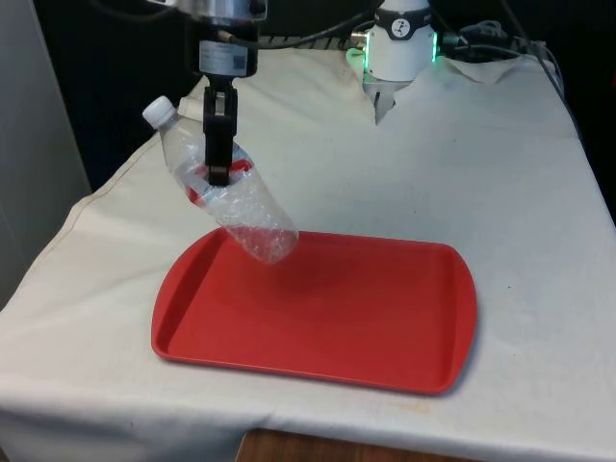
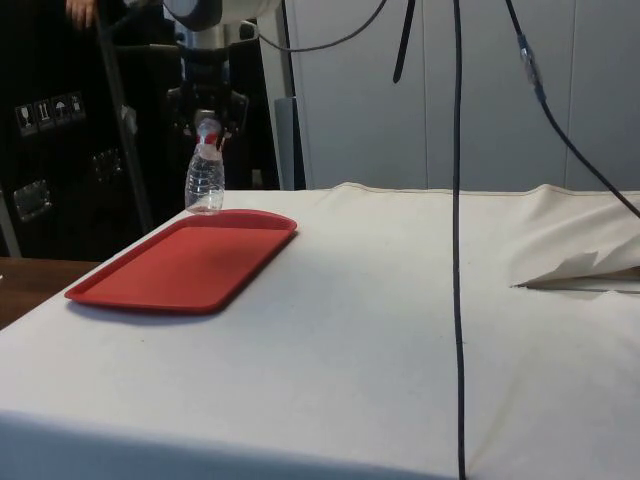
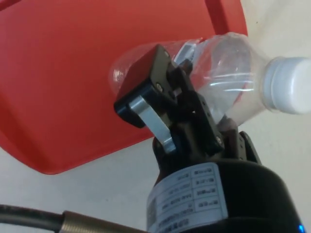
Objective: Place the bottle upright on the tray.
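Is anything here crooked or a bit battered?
Yes. The clear plastic bottle hangs tilted in the gripper, its white cap leaning toward the front view's left and its base low over the red tray's far edge. Its lower body looks crumpled. Nothing seems spilled.

A white cloth (image 1: 462, 173) covers the tabletop (image 1: 289, 448) (bare brown wood shows at its near edge). A red tray (image 1: 385, 327) lies flat on the cloth, near the front view's middle.
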### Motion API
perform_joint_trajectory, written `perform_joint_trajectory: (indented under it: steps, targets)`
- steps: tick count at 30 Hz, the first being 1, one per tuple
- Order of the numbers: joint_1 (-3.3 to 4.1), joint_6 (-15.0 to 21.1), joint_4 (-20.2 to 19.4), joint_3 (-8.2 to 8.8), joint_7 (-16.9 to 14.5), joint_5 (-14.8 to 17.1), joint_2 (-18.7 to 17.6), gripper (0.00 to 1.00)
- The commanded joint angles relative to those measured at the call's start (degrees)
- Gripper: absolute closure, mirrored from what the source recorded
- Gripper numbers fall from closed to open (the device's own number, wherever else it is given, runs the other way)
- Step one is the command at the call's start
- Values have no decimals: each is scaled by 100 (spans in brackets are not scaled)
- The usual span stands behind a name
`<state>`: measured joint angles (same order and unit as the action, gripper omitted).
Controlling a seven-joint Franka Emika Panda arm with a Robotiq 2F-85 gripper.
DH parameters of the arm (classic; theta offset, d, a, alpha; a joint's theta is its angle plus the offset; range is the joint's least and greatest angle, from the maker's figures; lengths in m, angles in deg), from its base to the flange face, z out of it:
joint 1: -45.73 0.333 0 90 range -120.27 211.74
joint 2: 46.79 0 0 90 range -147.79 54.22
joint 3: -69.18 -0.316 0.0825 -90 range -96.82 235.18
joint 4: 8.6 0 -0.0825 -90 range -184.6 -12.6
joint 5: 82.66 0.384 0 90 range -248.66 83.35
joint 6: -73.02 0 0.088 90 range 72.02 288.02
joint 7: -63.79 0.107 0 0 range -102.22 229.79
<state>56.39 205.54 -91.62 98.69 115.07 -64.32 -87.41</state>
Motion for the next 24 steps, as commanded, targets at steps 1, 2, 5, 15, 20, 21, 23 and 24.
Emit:
perform_joint_trajectory:
  steps: [1,2,5,15,20,21,23,24]
  targets:
    - [74,74,-6,34,115,-120,-11,86]
    - [80,86,-6,29,155,-183,-11,86]
    - [115,109,6,0,304,-390,-6,86]
    - [189,166,40,-160,854,-1129,-6,86]
    - [223,172,46,-195,1031,-1375,-6,86]
    - [229,172,52,-212,1077,-1444,-6,86]
    - [241,172,57,-235,1169,-1576,-6,86]
    - [246,166,57,-264,1261,-1702,-6,86]
